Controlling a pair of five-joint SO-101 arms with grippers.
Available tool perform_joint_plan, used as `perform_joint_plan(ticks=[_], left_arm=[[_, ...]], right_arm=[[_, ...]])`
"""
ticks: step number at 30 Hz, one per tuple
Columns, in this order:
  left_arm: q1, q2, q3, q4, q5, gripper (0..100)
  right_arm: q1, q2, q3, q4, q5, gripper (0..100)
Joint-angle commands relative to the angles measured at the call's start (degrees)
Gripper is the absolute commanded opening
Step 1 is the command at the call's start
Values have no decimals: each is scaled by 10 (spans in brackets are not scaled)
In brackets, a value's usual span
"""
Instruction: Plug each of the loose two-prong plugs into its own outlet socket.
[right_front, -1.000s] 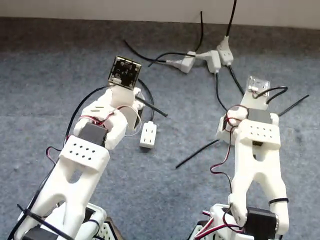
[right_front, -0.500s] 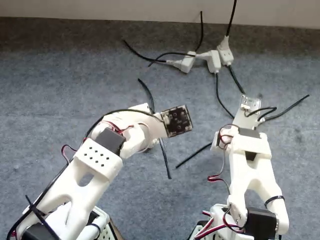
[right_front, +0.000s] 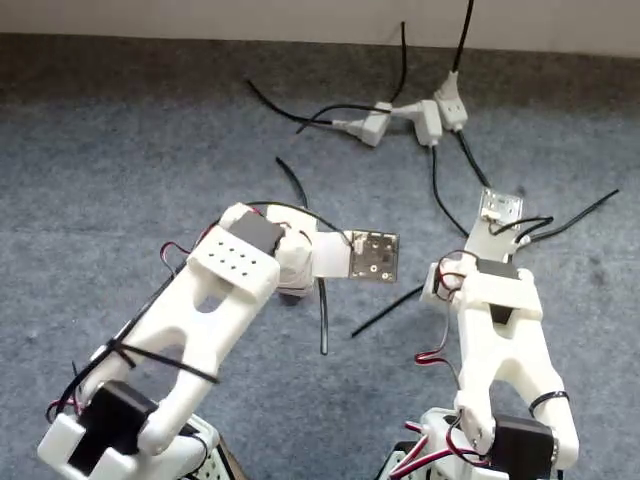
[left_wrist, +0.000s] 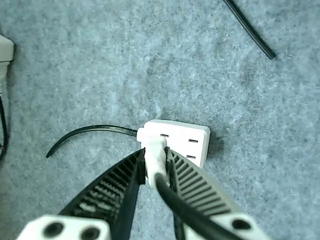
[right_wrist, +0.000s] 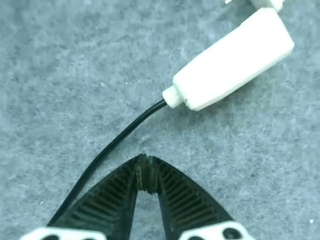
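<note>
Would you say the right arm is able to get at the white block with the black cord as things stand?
Probably yes: only bare carpet lies between its shut jaws and the white block, and the black cord runs off to one side. The jaws would need opening first.

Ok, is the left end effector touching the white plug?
Touching. In the left wrist view the left end effector clamps the white plug from both sides.

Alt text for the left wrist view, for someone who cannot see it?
The left gripper is shut on a white two-prong plug, whose tip is above the slotted face of a white outlet block on grey carpet; the prongs are hidden. A black cord curves away from the block's side, and another black cable lies farther off.
</note>
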Motion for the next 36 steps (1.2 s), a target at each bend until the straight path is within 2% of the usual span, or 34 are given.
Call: perform_joint_plan(ticks=[1, 5, 8, 18, 23, 36], left_arm=[[-5, 32, -59, 46, -18, 7], [-3, 56, -105, 143, -63, 7], [-5, 67, -116, 165, -62, 7], [-10, 107, -118, 146, -58, 7], [8, 107, -115, 89, 25, 7], [27, 110, -87, 86, 25, 7]], right_arm=[[6, -7, -1, -7, -7, 8], [6, -7, -1, -7, -7, 8], [5, -7, -1, -7, -7, 8], [5, -7, -1, -7, -7, 8], [5, -7, -1, -7, -7, 8], [4, -3, -1, -7, -7, 8]])
